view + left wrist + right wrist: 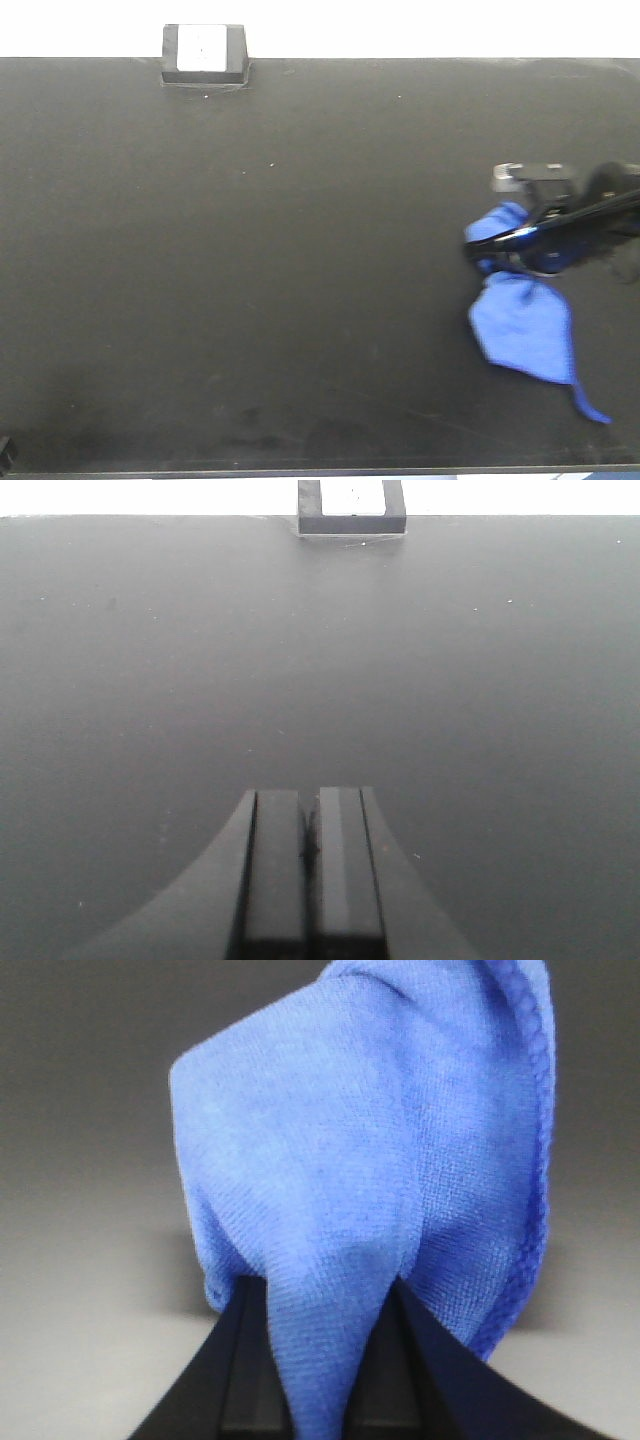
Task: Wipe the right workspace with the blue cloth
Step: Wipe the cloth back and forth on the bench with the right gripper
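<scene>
Right wrist view: we see the right gripper (320, 1360) pinching the bunched blue cloth (370, 1160), its darker hem showing. Our left gripper (310, 870) is closed on nothing above the right workspace (250, 280). We read no writing on the small black box (204, 52).

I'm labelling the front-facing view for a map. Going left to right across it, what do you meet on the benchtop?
Small black box with a white face at the back edge → blue cloth, pinched in the right gripper near the right side.

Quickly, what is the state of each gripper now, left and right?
Left gripper: closed, holding nothing.
Right gripper: closed on the blue cloth.
</scene>
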